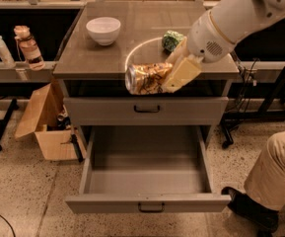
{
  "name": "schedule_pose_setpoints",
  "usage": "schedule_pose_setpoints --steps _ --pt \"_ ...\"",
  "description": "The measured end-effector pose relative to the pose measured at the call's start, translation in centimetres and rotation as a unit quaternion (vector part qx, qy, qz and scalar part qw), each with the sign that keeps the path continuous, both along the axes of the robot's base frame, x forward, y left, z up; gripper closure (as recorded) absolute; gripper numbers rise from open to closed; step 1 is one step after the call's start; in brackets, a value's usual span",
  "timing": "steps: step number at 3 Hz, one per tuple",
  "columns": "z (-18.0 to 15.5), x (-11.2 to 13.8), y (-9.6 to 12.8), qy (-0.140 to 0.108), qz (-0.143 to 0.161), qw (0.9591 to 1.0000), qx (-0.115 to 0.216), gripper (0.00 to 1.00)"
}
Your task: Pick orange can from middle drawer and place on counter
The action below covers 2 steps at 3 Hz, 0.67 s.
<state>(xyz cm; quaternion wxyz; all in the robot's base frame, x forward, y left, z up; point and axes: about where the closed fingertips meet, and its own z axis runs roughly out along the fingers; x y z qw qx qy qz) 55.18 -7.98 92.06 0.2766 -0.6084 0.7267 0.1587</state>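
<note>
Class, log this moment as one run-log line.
phase: carry | gripper: shut on orange can, at counter front edge | can: sideways, not yet placed | middle drawer: open

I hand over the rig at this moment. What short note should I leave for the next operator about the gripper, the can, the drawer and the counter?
Gripper: shut on the orange can, which lies on its side in the air at the front edge of the counter.
Middle drawer: pulled open, no can in it.
Done: the can is out of the drawer and at counter height.
Left: bring it over the counter, set it down apart from the green can and the white bowl, then release.
</note>
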Motion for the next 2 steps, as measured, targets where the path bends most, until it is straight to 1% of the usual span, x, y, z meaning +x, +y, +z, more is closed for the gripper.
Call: schedule_pose_setpoints --steps 1,2 --pt "2.8 1.9 1.3 -0.019 0.002 0.9998 0.008 1.00" --pt "3.7 5.0 3.8 -0.017 0.007 0.9997 0.014 1.00"
